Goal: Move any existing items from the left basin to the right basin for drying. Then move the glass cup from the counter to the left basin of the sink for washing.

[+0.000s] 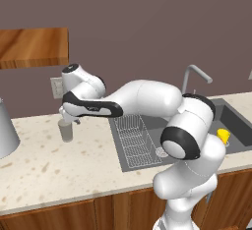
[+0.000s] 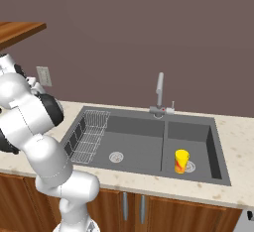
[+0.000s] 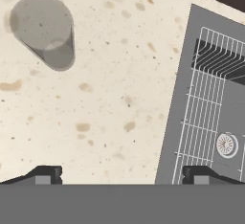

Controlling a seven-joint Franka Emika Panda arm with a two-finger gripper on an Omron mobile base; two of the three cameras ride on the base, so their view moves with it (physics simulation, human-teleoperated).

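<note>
The glass cup (image 1: 65, 130) stands upright on the beige counter (image 1: 59, 170), left of the sink. My gripper (image 1: 69, 119) hovers just above it, open and holding nothing. In the hand view the glass cup (image 3: 45, 31) lies at the upper left, well off the line between my fingertips (image 3: 45, 174), and my gripper (image 3: 122, 175) is over bare counter beside the sink's edge. The yellow red-banded item (image 2: 182, 161) stands upright in the right basin (image 2: 198, 137), by its drain. The left basin (image 2: 134, 146) holds a wire rack (image 2: 92, 134).
A large grey cone-shaped object (image 1: 5, 130) stands on the counter at the far left. The curved faucet (image 2: 159, 94) rises behind the sink. A wooden wall cabinet (image 1: 32, 47) hangs above the counter, with a wall outlet (image 1: 55, 87) under it.
</note>
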